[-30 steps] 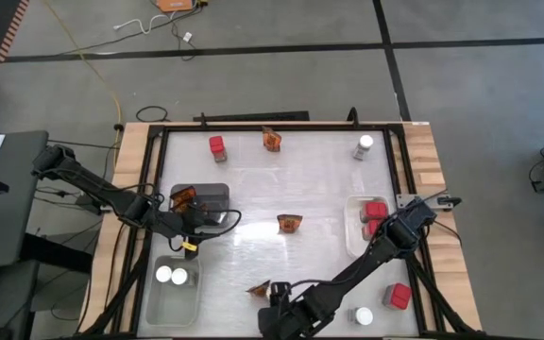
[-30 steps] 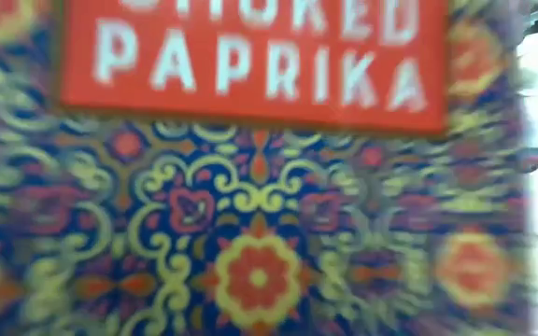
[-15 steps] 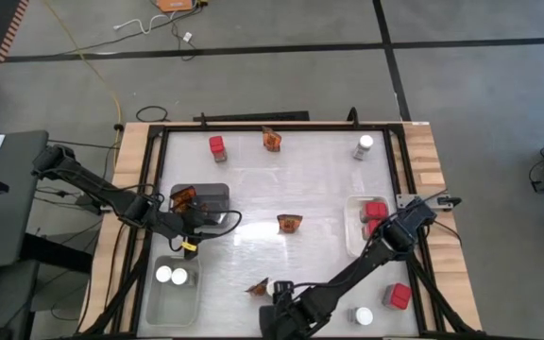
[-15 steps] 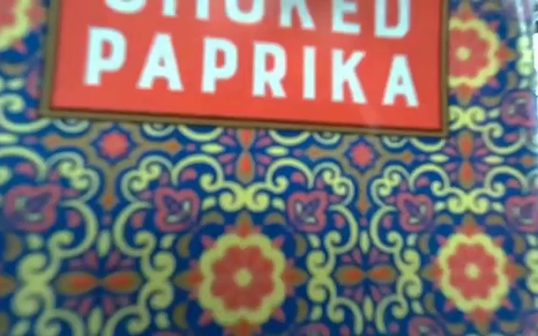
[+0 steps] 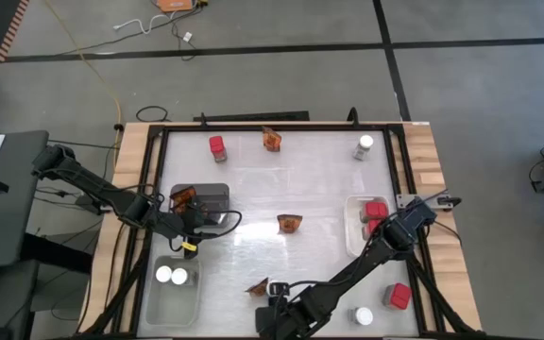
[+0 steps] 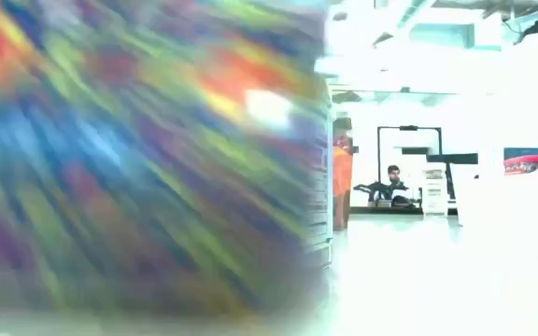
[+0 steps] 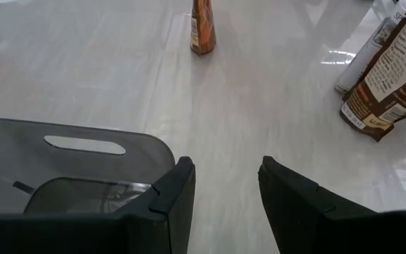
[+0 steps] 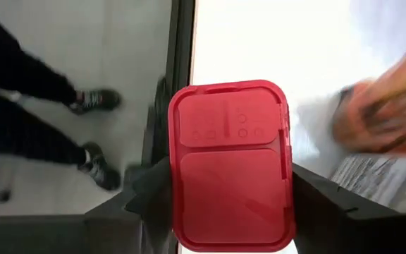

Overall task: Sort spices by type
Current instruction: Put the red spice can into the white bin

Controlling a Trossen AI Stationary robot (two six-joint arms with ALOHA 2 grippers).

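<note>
Red box (image 8: 230, 166): sits between right gripper (image 8: 224, 197) fingers, closing on it.
L gripper (image 7: 224, 194): fingers part-open, empty, by grey tray (image 7: 76, 152).
Risk: box slips/tips if the closing fingers catch it off-centre.

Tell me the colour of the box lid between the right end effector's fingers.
Red lid, clearest in the right wrist view.

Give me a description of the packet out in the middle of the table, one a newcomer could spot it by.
Seen from above, take the pale table and look between the grey tray on its left and the white tray on its right. The crinkled orange-brown packet sits about midway between them. It alone lies in open space, away from every edge and tray.
</note>
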